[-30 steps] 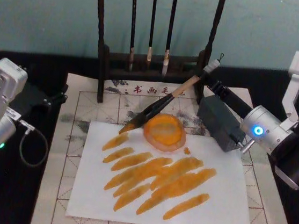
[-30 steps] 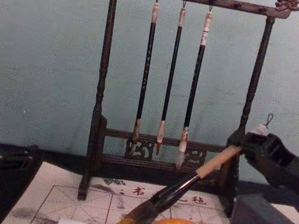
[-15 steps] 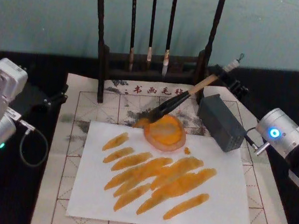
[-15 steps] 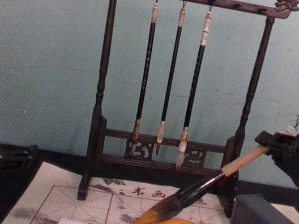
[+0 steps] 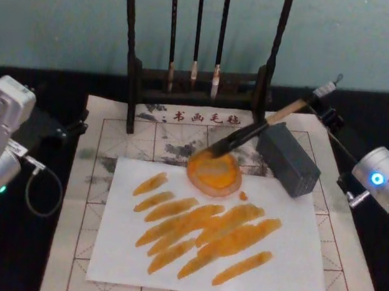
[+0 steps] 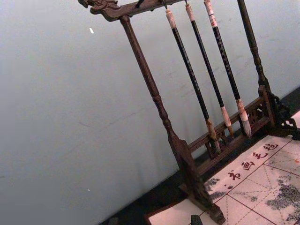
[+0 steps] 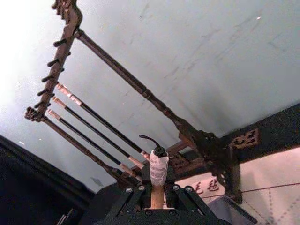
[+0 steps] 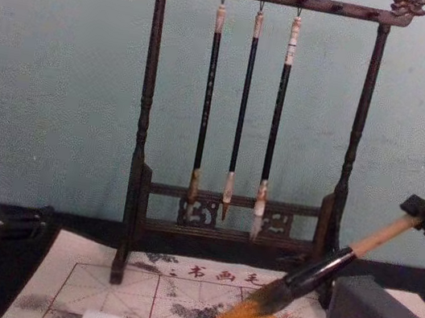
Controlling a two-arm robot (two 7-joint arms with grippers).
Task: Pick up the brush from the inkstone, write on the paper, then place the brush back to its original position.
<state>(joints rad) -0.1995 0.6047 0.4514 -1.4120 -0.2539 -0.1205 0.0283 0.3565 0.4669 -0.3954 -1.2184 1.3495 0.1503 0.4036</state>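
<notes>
At the right rear of the black counter [image 5: 6,257], the right gripper [image 5: 324,98] is clamped on the top end of the large calligraphy brush with pale wooden handle [image 5: 256,130]. Its dark tuft slants down to the rear rim of the round orange-stained inkstone [image 5: 214,174], which sits at the rear edge of the plain white paper sheet [image 5: 293,262]. The left gripper [image 5: 70,126] is parked far left; it is open.

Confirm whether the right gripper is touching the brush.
Touching. The right wrist view shows the brush handle clamped between the fingers of the right gripper, wrapped end poking out past them. The left gripper sits parked at the left.
</notes>
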